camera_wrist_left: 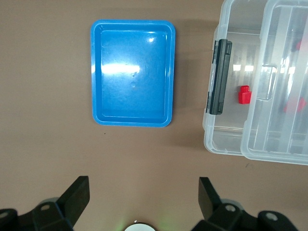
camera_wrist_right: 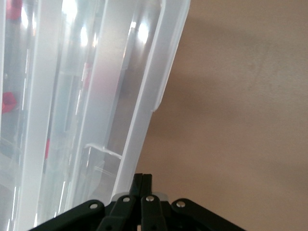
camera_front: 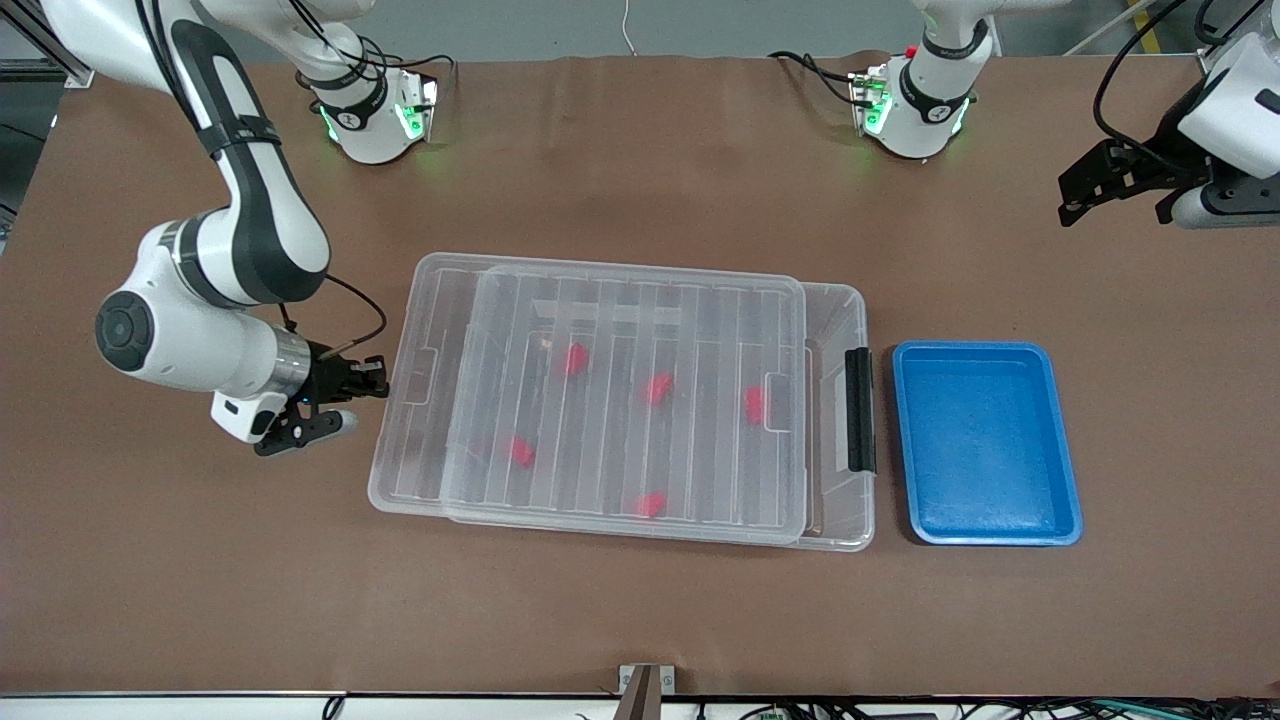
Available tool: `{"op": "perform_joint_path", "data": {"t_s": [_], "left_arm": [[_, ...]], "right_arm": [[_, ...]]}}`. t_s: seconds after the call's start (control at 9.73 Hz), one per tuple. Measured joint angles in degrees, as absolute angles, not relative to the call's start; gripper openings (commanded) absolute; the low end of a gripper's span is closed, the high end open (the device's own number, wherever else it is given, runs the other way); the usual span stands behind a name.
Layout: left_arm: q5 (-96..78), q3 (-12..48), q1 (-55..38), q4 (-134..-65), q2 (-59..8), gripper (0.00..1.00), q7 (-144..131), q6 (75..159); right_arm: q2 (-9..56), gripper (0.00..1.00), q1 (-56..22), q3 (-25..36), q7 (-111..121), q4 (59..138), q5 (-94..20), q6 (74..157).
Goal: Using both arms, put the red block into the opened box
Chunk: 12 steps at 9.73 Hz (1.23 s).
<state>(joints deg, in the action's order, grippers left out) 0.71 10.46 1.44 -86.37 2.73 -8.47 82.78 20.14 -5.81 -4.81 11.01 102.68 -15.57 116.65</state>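
The clear box point(camera_front: 838, 300) lies mid-table with its ribbed lid point(camera_front: 625, 300) resting on top, shifted so that a strip at the black latch point(camera_front: 860, 410) end is uncovered. Several red blocks point(camera_front: 657, 388) lie inside under the lid. My right gripper point(camera_front: 372, 380) is shut and empty, its tips point(camera_wrist_right: 143, 180) right at the rim point(camera_wrist_right: 154, 86) of the box's short end toward the right arm. My left gripper point(camera_front: 1115, 205) hangs open and empty over the table's left-arm end. In the left wrist view its fingers point(camera_wrist_left: 77, 192) frame bare table, with the box point(camera_wrist_left: 211, 139) and several red blocks point(camera_wrist_left: 244, 95) in sight.
A blue tray point(camera_front: 985, 440), also in the left wrist view point(camera_wrist_left: 132, 72), stands empty beside the latch end of the box, toward the left arm's end. Brown table surface runs all round the box.
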Motion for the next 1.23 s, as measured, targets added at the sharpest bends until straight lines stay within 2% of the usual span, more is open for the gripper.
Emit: {"op": "perform_joint_path", "data": {"t_s": [0.21,0.31,0.41,0.51,0.72,0.82,1.03,1.23], "left_arm": [[0.7,10.4,1.4,-86.5,2.5,1.0,-8.5,82.8],[0.7,10.4,1.4,-86.6,2.0,1.0,-8.5,83.3],[0.7,10.4,1.5,-86.7,1.3,1.0,-8.5,84.1],[0.7,10.4,1.5,-86.8,0.3,1.0,-8.5,84.5],[0.7,10.6,1.0,-86.8,-0.9,1.0,-8.4,84.9],[0.7,10.8,0.8,-86.8,-0.9,1.0,-8.4,85.0],[0.7,10.6,0.9,-86.5,-0.8,1.0,-8.4,85.1],[0.7,10.3,1.2,-85.9,-0.8,1.0,-8.4,85.3]], "right_arm": [[21.2,0.0,-7.5,-4.9,8.8,102.1,-15.6,117.7],[21.6,0.06,-8.1,-4.9,8.2,101.8,-15.6,117.9],[21.7,0.35,-8.2,-4.8,7.9,101.6,-15.6,117.9],[21.7,0.98,-8.1,-4.7,7.4,101.2,-15.6,117.6],[20.5,1.0,-6.4,-4.0,2.7,99.0,-14.1,114.5],[17.8,1.0,-4.1,-3.7,-0.3,97.8,-10.1,113.0],[9.1,1.0,-1.0,-3.0,-4.4,96.7,-1.2,107.0],[2.0,1.0,-0.1,1.9,-4.9,95.2,0.2,99.9]]}}
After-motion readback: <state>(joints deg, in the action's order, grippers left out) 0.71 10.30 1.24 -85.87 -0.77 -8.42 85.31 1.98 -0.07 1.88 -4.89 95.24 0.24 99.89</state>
